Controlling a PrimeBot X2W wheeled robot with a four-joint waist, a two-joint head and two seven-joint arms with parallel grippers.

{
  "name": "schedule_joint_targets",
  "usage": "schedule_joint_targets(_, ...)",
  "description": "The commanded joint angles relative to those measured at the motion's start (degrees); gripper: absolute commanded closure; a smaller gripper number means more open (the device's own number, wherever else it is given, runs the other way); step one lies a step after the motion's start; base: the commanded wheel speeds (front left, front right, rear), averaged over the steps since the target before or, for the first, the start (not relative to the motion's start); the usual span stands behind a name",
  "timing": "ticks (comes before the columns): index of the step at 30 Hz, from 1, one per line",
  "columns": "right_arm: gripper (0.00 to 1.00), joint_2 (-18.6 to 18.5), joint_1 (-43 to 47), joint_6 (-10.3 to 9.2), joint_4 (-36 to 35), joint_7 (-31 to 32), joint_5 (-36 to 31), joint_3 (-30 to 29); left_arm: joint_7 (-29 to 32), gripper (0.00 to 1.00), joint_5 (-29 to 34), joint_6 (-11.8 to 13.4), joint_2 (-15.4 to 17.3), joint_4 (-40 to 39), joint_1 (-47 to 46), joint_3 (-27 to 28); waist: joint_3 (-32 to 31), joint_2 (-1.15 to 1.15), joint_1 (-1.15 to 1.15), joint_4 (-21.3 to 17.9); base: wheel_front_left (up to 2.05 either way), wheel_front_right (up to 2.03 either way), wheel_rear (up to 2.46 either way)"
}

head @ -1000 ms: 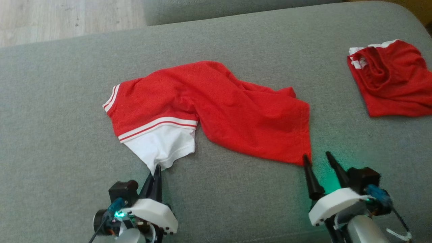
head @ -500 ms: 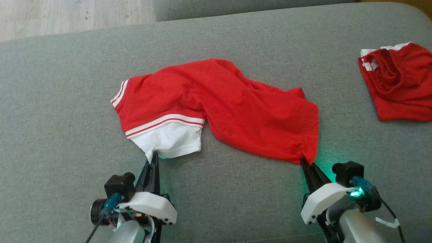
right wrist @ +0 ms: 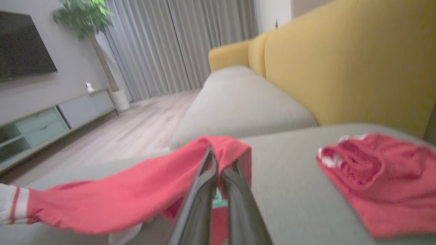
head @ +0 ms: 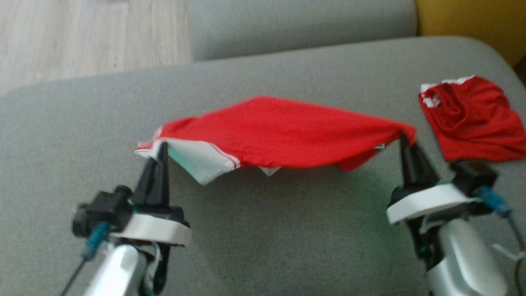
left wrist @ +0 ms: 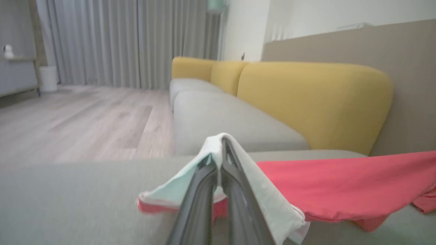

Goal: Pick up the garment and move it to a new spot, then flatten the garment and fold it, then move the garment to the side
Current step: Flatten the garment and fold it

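Observation:
The garment [head: 279, 131] is a red shirt with white, red-striped sleeve ends, hanging stretched above the grey cushion [head: 263, 238]. My left gripper [head: 161, 144] is shut on its white sleeve end at the left; in the left wrist view the white cloth [left wrist: 238, 160] drapes over the closed fingers [left wrist: 204, 190]. My right gripper [head: 404, 137] is shut on the red hem corner at the right; in the right wrist view the red cloth [right wrist: 143, 190] trails off to the left from the closed fingers [right wrist: 204, 190].
A second red garment [head: 472, 117] lies crumpled on the cushion at the right, also in the right wrist view [right wrist: 378, 177]. Another grey seat [head: 300, 24] and yellow backrests [left wrist: 313, 98] stand beyond. Wooden floor [head: 90, 37] lies at the far left.
The right gripper shut on the hem corner. Both grippers then rose and carried the garment up off the cushion, stretched between them. The head camera has shifted too.

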Motion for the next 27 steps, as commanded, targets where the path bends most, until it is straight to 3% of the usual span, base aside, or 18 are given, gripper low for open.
schedule_joint_targets(1,1.0,-0.2,-1.5,0.17,-4.8,0.7,-0.6,0.2,0.6,1.0,0.9,0.4,2.3,-4.9,-3.6,2.6,-2.9,0.0,0.0,0.2,0.0,0.0,0.0)
schedule_joint_targets(9,1.0,-0.2,0.2,0.17,-27.7,8.1,-3.3,-4.5,9.5,1.0,5.7,1.8,11.5,-26.7,-8.8,5.5,-6.5,0.0,0.0,0.0,0.0,0.0,0.0)
schedule_joint_targets(15,1.0,-0.2,0.2,0.17,-42.8,14.2,-5.8,-7.6,16.8,1.0,7.7,1.0,16.4,-39.0,-16.4,7.7,-7.2,0.0,0.0,-0.3,0.0,0.0,0.0)
schedule_joint_targets(21,1.0,-0.2,-0.4,0.17,-51.2,19.6,-6.6,-9.0,22.4,1.0,7.9,-1.8,18.9,-41.1,-24.0,7.0,-5.9,0.0,0.0,-0.6,0.0,0.0,0.0)
schedule_joint_targets(27,1.0,-0.2,-4.0,0.17,-47.6,21.9,-7.7,-9.4,24.0,1.0,6.1,-5.5,18.3,-35.4,-30.5,4.4,-1.7,0.0,0.0,-0.6,0.0,0.0,0.0)
